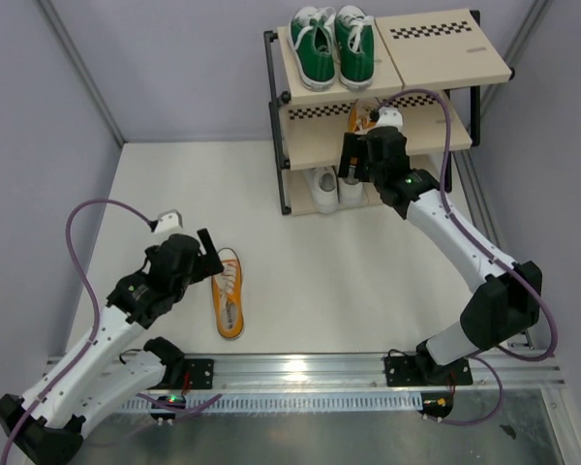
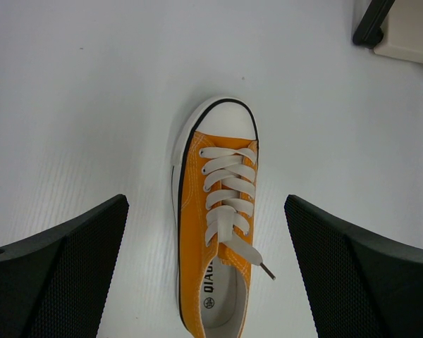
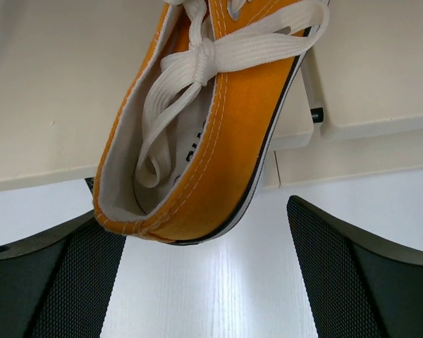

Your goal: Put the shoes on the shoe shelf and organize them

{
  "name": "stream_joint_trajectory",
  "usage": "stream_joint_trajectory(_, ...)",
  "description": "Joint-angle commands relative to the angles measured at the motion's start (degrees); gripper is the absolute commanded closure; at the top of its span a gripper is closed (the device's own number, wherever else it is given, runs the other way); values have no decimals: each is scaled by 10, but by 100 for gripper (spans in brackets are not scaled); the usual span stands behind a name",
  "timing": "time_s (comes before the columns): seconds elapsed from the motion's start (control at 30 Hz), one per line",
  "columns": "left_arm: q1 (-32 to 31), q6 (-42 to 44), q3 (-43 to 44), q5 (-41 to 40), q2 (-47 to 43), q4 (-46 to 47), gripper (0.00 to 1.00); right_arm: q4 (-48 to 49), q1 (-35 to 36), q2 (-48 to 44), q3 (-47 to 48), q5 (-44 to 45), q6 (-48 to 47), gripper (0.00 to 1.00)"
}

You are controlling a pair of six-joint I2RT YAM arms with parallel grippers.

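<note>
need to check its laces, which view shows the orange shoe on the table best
The left wrist view: the orange shoe fills the middle, laces plain, heel cut off. The top view shows the shoe whole but small. The right wrist view shows only the other orange shoe.

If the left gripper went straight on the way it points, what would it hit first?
Most likely the bare table beyond the orange shoe's toe: the shoe sits centred between the left gripper's open fingers in the wrist view, but the gripper points past it. How far off it is, I can't tell.
</note>
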Motion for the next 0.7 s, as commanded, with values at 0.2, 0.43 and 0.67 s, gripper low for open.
stream_joint_trajectory(0.2, 3, 6, -2, -4, -8, 15, 4, 39, -2, 25, 35, 53, -24, 6)
stream_joint_trajectory(0.43, 3, 7, -1, -4, -1, 18, 3, 46, -1, 29, 36, 68, -56, 38)
stream_joint_trajectory(0.67, 3, 7, -1, -4, -2, 19, 4, 95, -2, 20, 7, 18, -104, 63)
